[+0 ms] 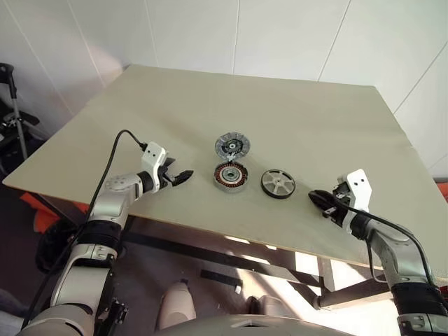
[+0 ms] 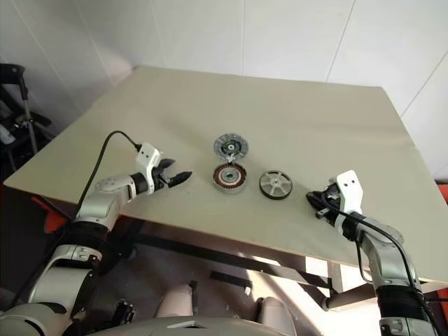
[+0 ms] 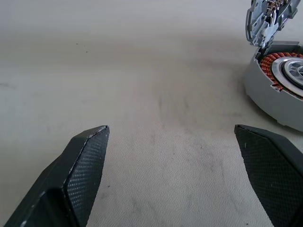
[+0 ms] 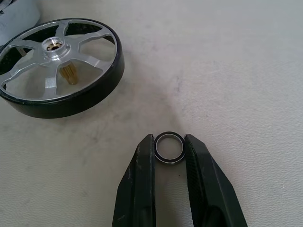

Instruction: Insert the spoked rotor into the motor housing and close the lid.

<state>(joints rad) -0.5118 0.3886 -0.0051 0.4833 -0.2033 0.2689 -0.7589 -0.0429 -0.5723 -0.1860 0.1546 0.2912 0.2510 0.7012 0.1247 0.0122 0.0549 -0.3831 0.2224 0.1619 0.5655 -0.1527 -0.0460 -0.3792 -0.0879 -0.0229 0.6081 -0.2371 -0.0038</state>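
The spoked rotor [image 1: 278, 183], black-rimmed with a silver spoked centre, lies flat on the table, to the right of the motor housing [image 1: 230, 176] with its copper windings. Just beyond the housing is the silvery lid [image 1: 232, 145]. My left gripper [image 1: 183, 176] hovers open to the left of the housing [image 3: 279, 90], with bare table between its fingers. To the right of the rotor [image 4: 57, 66], my right gripper [image 4: 169, 139] is low over the table. Its fingers are shut on a small metal ring [image 4: 169, 148].
The beige table [image 1: 280, 98] has wide bare room behind and beside the parts. Its front edge runs just under both grippers. A white wall stands behind, and a dark frame [image 1: 10, 119] stands off the table's left side.
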